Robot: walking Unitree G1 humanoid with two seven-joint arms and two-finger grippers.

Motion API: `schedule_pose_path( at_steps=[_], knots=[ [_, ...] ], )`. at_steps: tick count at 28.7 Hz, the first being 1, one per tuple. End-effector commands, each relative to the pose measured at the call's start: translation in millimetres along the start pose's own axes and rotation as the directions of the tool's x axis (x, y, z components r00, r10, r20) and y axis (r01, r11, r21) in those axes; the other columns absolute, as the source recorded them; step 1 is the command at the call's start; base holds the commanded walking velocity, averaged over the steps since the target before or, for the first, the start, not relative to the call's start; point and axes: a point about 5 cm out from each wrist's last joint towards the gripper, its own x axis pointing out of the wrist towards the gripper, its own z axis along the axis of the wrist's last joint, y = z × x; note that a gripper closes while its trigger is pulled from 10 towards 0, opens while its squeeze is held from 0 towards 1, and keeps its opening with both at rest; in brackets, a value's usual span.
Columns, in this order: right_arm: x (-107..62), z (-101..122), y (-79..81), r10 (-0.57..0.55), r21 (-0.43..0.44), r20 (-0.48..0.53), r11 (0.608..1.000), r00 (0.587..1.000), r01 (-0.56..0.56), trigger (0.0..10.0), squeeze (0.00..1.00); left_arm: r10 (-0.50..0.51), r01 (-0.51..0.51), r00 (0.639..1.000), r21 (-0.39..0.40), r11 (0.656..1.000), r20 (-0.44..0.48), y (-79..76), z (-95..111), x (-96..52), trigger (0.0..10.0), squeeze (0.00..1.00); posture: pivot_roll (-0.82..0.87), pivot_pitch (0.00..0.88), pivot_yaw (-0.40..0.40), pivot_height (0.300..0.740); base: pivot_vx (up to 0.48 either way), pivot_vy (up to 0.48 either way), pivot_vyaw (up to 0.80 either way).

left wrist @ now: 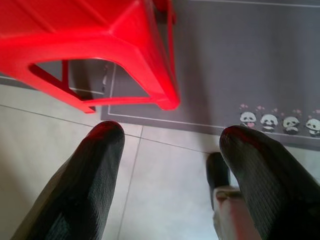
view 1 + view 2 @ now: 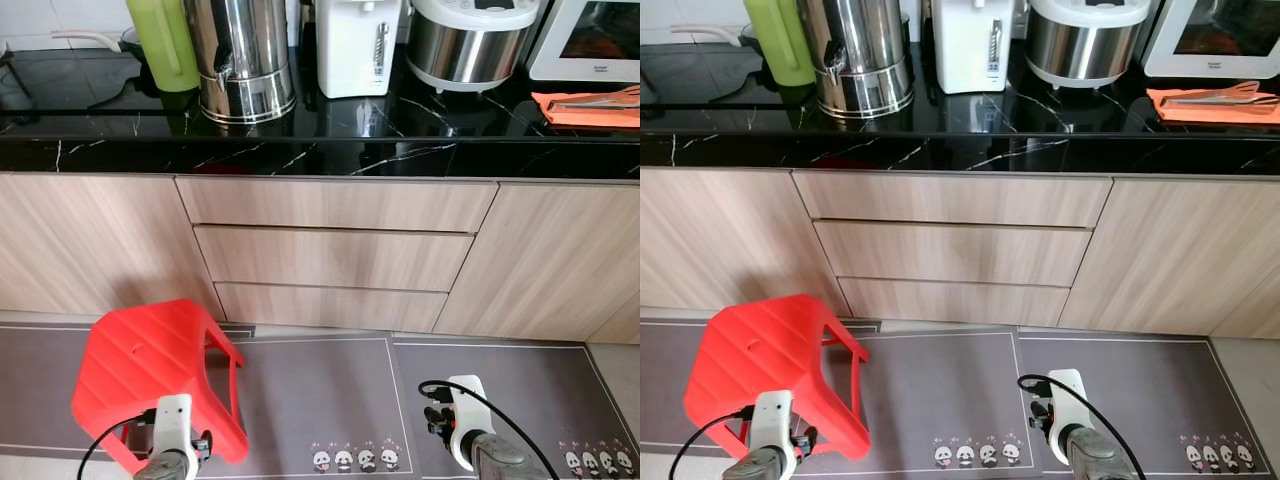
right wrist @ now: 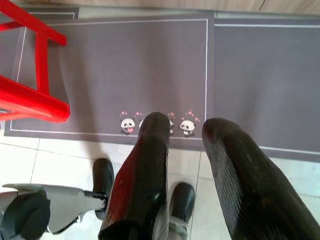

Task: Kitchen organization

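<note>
Both grippers, left (image 1: 170,150) and right (image 3: 187,135), are hanging spread and empty at lower frame, approaching; next, judging, the left one reaching for the red stool.

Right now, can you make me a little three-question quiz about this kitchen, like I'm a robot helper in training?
1. True or false: the red stool stands on the counter.
2. What sits between the steel urn and the rice cooker?
A. a toaster
B. a white kettle
C. a bowl
3. Fill in: the little pictures along the mat edge are ____.

Key
1. False. It stands on the floor, partly on the mat, in front of the robot's left arm.
2. B
3. pandas
</note>
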Motion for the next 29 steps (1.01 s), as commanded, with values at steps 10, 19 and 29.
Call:
schedule_pose_path(
  at_steps=[10, 19, 29],
  knots=[
    [0.2, -4.2, 2.8, 0.011, 0.006, -0.02, 1.0, 1.0, -0.011, 10.0, 0.0, 0.017, -0.017, 0.999, -0.012, 1.0, -0.028, 2.2, -6.4, -1.0, 10.0, 0.0, -0.05, 0.0, 0.052, 0.74, 0.0, 0.0, 0.0],
    [0.3, -7.7, 4.0, 0.011, 0.0, -0.044, 1.0, 0.999, -0.011, 10.0, 0.0, 0.017, -0.017, 0.999, 0.002, 1.0, -0.046, 3.7, -11.1, -1.9, 10.0, 0.0, -0.06, 0.0, 0.055, 0.74, 0.0, 0.0, -0.67],
    [0.4, -7.4, 3.2, 0.004, 0.001, -0.054, 1.0, 0.999, -0.004, 10.0, 0.0, 0.011, -0.01, 0.999, 0.006, 1.0, -0.048, 1.8, -11.7, -1.9, 10.0, 0.0, -0.06, 0.0, 0.046, 0.74, 0.0, 0.0, -0.73]
  ],
)
